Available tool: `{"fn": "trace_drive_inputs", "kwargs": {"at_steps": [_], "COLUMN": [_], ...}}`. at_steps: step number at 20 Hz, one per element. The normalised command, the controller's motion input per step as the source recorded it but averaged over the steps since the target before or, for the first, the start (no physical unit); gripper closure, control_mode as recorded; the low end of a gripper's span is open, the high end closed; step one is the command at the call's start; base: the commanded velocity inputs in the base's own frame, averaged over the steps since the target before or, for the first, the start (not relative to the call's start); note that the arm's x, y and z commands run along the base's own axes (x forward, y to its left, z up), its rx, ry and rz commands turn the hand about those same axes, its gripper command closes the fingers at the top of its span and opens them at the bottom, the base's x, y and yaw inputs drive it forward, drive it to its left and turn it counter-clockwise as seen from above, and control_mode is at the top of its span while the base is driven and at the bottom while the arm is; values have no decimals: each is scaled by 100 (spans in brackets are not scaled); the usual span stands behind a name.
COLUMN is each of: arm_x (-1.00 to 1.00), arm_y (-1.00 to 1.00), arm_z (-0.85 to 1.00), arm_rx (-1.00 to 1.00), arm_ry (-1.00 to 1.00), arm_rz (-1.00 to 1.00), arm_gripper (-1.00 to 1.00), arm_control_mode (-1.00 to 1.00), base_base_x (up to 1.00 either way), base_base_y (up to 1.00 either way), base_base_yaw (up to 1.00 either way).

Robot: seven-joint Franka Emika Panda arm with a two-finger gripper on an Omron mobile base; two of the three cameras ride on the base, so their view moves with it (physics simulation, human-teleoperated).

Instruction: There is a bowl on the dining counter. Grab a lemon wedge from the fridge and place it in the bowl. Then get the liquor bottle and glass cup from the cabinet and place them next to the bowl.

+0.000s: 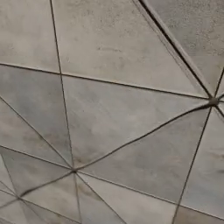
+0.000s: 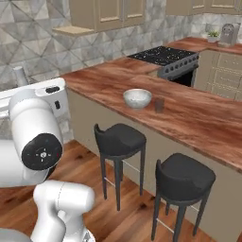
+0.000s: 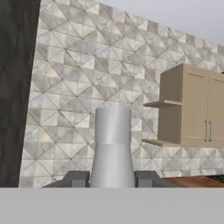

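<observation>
Gripper (image 3: 112, 179) fingers (image 3: 77, 178) in the hand view stand either side of the liquor bottle (image 3: 112, 148), clenched on its body so that the pale cap and neck rise straight up between them. Behind the bottle spreads a wall of grey triangular tiles (image 3: 78, 78), with a dark panel (image 3: 17, 92) down the left edge and a tan cabinet (image 3: 197, 107) with two small open shelves on the right; a strip of reddish-brown counter shows low at the right. Across the left base view runs the same grey triangular tiling (image 1: 109, 109), seen close up. From the right base view, the white arm (image 2: 35, 137) bulks in the near left corner, and the top of the bottle (image 2: 20, 75) pokes up just behind it against the tiled wall. Further right, the dining counter (image 2: 198, 118) stretches from the wall toward the near right, and on it sits the bowl (image 2: 137, 98) with a small dark glass cup (image 2: 159, 105) just beside it on the right. Two black stools (image 2: 119, 139) stand on the wooden floor along the near side of the counter, between the robot and the bowl. A black stove (image 2: 165, 57) and more cabinets lie at the far side.
</observation>
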Motion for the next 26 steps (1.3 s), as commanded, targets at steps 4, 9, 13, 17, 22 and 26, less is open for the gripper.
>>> {"fn": "trace_drive_inputs", "kwargs": {"at_steps": [4, 9, 13, 17, 22, 26], "arm_x": [0, 0, 0, 0, 0, 0], "arm_y": [0, 0, 0, 0, 0, 0], "arm_z": [0, 0, 0, 0, 0, 0], "arm_rx": [0, 0, 0, 0, 0, 0], "arm_ry": [0, 0, 0, 0, 0, 0], "arm_rz": [0, 0, 0, 0, 0, 0], "arm_gripper": [100, 100, 100, 100, 100, 100], "arm_control_mode": [100, 100, 100, 100, 100, 100], "base_base_x": [35, 17, 15, 33, 45, 71], "base_base_y": [100, 100, 100, 100, 100, 79], "base_base_yaw": [-55, -49, -41, -36, -33, -26]}}
